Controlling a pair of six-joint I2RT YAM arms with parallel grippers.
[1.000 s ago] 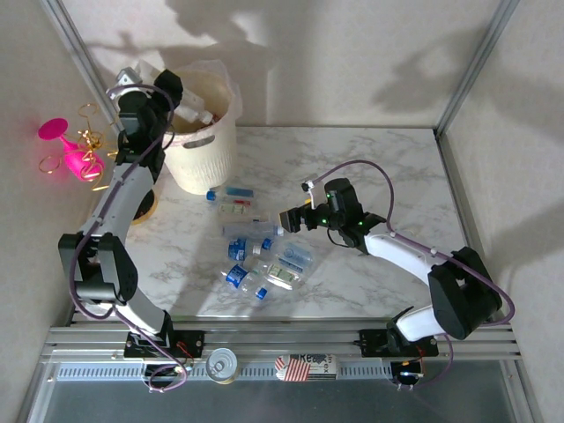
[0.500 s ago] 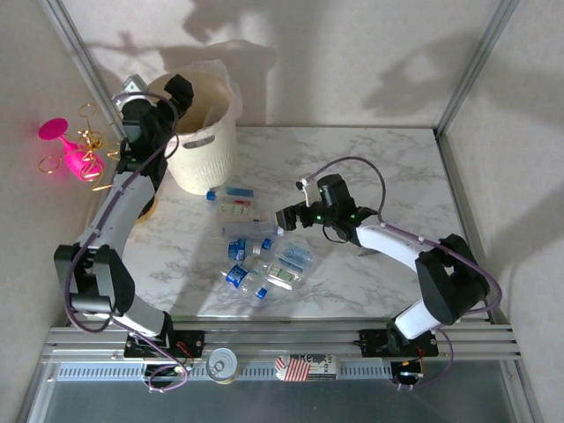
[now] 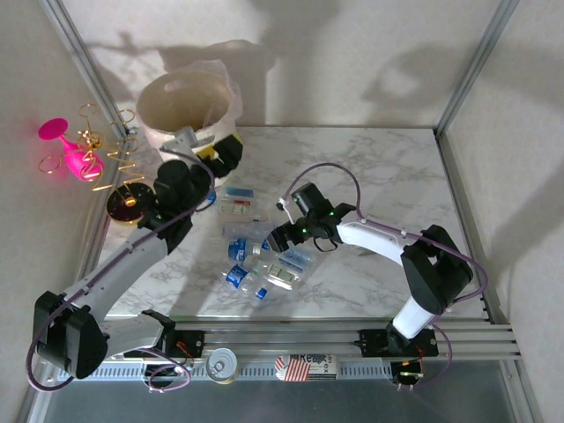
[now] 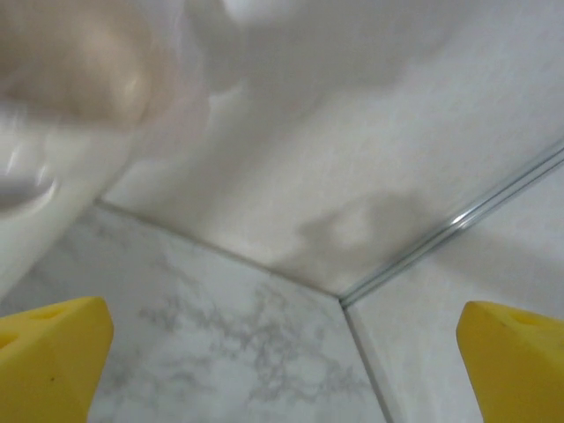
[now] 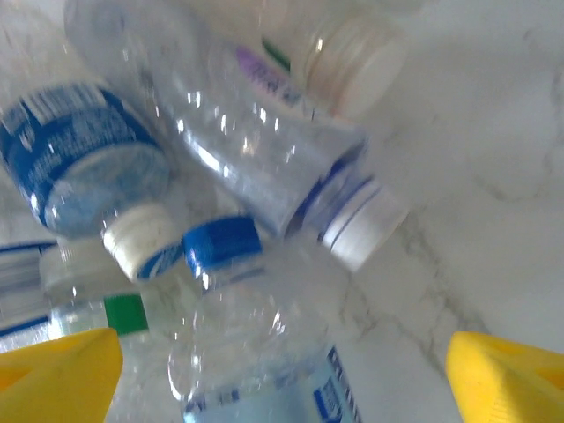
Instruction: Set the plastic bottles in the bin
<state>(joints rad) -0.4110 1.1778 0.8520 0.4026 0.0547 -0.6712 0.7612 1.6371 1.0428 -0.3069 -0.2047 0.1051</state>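
My right claw hangs low over the heap of plastic bottles in the middle of the marble surface. In the right wrist view its yellow tips stand wide apart and hold nothing. A clear bottle with a blue cap lies between them, so I think that is the one to pick.

To do it well, I want to go straight down and close on the fat middle of that bottle, not on the cap. A bottle with a blue label lies just beside it, and its white cap looks to be touching the blue one. Another clear one with a white cap is close too. If I come in crooked, I may bump them and they may roll. The bottle looks thin and soft, so I should squeeze gently.

The bin stands at the far left of the surface, close to the heap. It is tall, so I must lift high before I cross over its rim.

My left claw is open and empty, just in front of the bin. I should keep it out of the way.
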